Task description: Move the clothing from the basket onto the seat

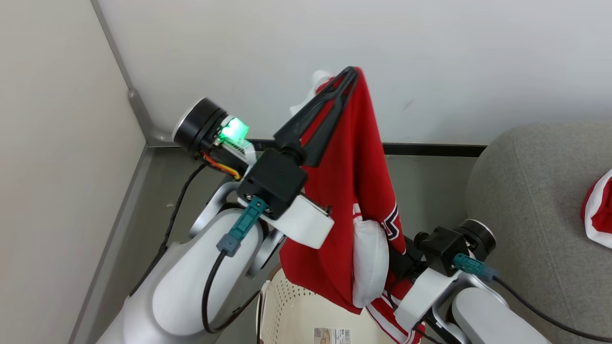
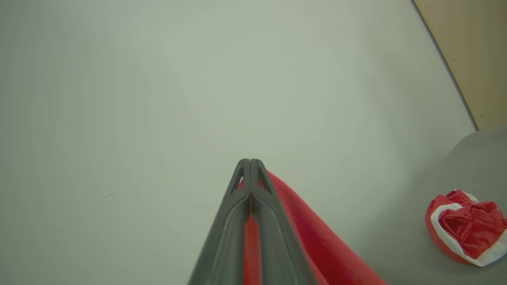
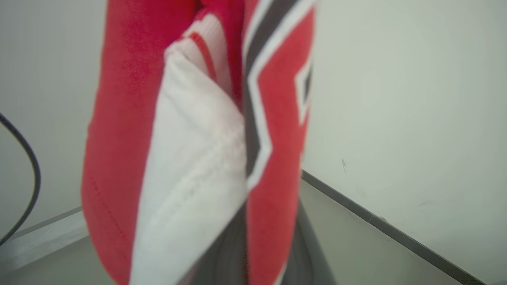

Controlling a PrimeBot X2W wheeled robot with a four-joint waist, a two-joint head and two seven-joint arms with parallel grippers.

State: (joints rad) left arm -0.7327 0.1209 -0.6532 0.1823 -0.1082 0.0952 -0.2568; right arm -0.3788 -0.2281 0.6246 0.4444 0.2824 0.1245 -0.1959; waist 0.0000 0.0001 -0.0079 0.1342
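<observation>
- The jersey (image 1: 354, 191) is bright red, smooth knit fabric. It hangs in a long, narrow drape that widens downward, with its lower folds dipping over the basket's far rim.
- A rounded white panel with stitched seams bulges out of the jersey's right side. Black-and-white lettering and red-and-white striped trim show beside and below it.
- The left gripper (image 1: 351, 72) has its two long dark fingers pressed together on the jersey's top edge, and a red strip shows between them in the left wrist view. It holds the cloth high against the far wall.
- The right gripper (image 1: 396, 262) sits low on the right, with its fingers pushed into the jersey's lower folds. They are closed on the fabric near the lettered part, though the cloth hides much of them.
- The basket (image 1: 291, 310) stands nearest, below the jersey. It is cream plastic with a dotted, perforated wall, and a printed label sticker (image 1: 331, 336) lies inside it.
- The seat (image 1: 526, 200) is on the right, in light-grey woven upholstery with a rounded corner and a stitched seam.
- A second garment (image 1: 600, 215), red with a white band, lies crumpled on the seat, well apart from the jersey.
- Behind everything stands a plain pale wall (image 1: 334, 38), with a dark baseboard (image 1: 430, 149) along its foot above the grey floor (image 1: 430, 191).
</observation>
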